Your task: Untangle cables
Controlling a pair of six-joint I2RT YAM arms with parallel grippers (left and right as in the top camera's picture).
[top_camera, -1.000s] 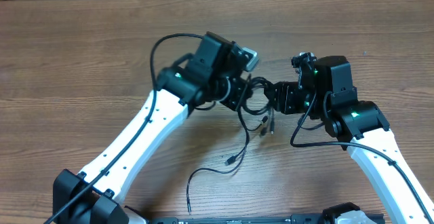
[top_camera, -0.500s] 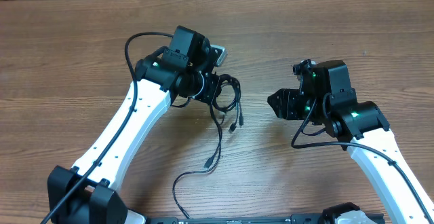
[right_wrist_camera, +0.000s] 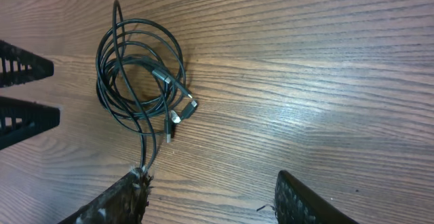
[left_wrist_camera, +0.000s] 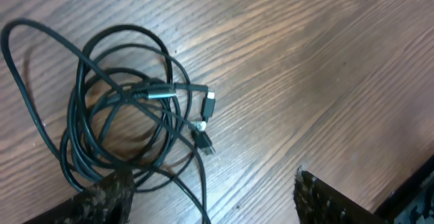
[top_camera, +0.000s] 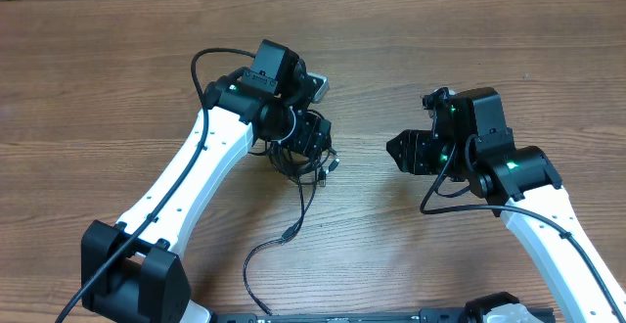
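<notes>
The cables [top_camera: 293,163] lie as a loose black coil on the wooden table, with small silvery plugs [right_wrist_camera: 180,113] at its near edge. One strand trails toward the front edge [top_camera: 256,254]. My left gripper [top_camera: 313,145] hovers over the coil, jaws wide open. In the left wrist view the coil [left_wrist_camera: 125,125] sits ahead of its fingers [left_wrist_camera: 102,198], and one strand runs down between them, gripped by neither. My right gripper [top_camera: 396,152] stands open to the right of the coil, apart from it. Two strands [right_wrist_camera: 146,149] pass beside its left finger [right_wrist_camera: 115,200].
The wooden table [top_camera: 117,78] stretches to the far edge. The left gripper's two black fingertips [right_wrist_camera: 24,68] show at the left edge of the right wrist view. Thick black arm wires [top_camera: 435,191] loop by the left arm [top_camera: 201,69] and right arm.
My left gripper carried the bundle leftward away from the right gripper, then opened and let it drop onto the table. The right arm has stayed still.
</notes>
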